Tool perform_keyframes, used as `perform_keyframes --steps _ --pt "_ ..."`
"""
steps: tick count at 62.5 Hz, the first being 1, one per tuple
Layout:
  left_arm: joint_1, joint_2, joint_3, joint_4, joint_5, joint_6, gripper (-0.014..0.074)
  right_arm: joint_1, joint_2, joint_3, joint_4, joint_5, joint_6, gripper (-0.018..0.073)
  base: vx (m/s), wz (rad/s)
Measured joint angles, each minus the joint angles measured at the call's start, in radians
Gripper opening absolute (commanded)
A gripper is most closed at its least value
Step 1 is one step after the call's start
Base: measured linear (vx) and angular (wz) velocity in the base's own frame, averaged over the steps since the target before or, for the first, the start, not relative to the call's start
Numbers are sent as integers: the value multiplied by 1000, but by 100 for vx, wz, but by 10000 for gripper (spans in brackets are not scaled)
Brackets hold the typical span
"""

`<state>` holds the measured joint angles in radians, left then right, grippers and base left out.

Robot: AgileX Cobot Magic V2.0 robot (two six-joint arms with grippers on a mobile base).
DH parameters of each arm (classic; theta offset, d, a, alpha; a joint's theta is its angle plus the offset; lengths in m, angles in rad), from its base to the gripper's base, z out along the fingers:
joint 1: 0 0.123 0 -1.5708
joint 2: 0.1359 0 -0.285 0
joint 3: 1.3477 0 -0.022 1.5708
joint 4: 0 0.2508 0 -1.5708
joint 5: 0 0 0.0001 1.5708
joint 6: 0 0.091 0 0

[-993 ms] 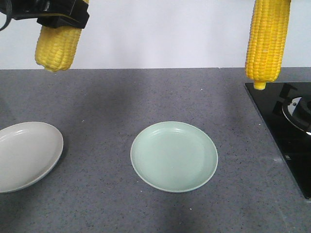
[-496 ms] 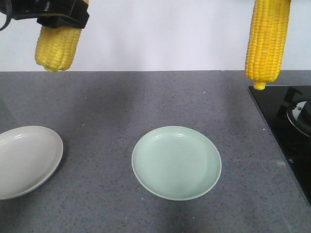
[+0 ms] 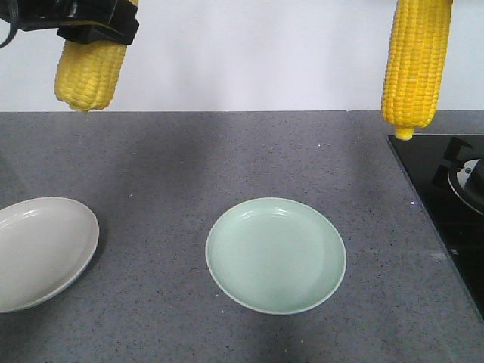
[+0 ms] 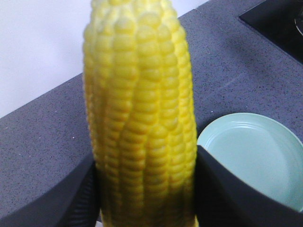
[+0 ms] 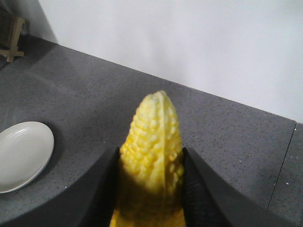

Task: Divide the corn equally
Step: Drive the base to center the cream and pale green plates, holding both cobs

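Both cobs are off the countertop [image 3: 227, 151] and in the air, 1 to each arm; the left gripper [image 3: 94, 34] is clamped on the left cob [image 3: 91, 72] at the top-left of the front view, and the left wrist view shows its 2 dark fingers [image 4: 218, 189] pressed against the kernels on either side; the right gripper [image 5: 150, 150] grips the right cob [image 3: 416, 64] the same way, its own fingers [image 5: 201, 189] flanking the cob in the right wrist view, though the gripper itself sits above the top edge of the front view. Each cob hangs with its long axis upright and its free end down, the right one ending in a small pointed tip; neither touches anything below. 2 plates lie bare on the countertop: a white plate [image 3: 41, 249] at the left edge, below and slightly outward of the left cob, and a green plate [image 3: 276, 255] in the middle, between the 2 arms; a black cooktop [image 3: 446, 197] sits at the far right, with the right cob's tip hanging about over its back corner. The split looks to be 1 cob per plate, with none set down yet; the left arm is plainly nearer the white plate, the right arm nearer the green one, which lies to its left and toward the camera. Each cob probably has to come down and tip from upright to flat, or it may topple or roll off the shallow rim on release.
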<state>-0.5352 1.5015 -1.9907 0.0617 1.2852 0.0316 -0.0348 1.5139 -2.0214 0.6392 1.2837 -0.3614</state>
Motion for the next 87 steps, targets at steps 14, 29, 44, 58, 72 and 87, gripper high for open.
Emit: perform_keyframes --steps 14,29,44,58,72,87 --pt "0 0 0 0 0 0 -8 0 0 0 0 0 0 101 0 0" --pt "0 0 0 0 0 0 -8 0 0 0 0 0 0 101 0 0" --pt "0 0 0 0 0 0 -8 0 0 0 0 0 0 101 0 0" --pt "0 0 0 0 0 0 -8 0 0 0 0 0 0 101 0 0" --pt "0 0 0 0 0 0 -8 0 0 0 0 0 0 101 0 2" --pt "0 0 0 0 0 0 -8 0 0 0 0 0 0 101 1 4"
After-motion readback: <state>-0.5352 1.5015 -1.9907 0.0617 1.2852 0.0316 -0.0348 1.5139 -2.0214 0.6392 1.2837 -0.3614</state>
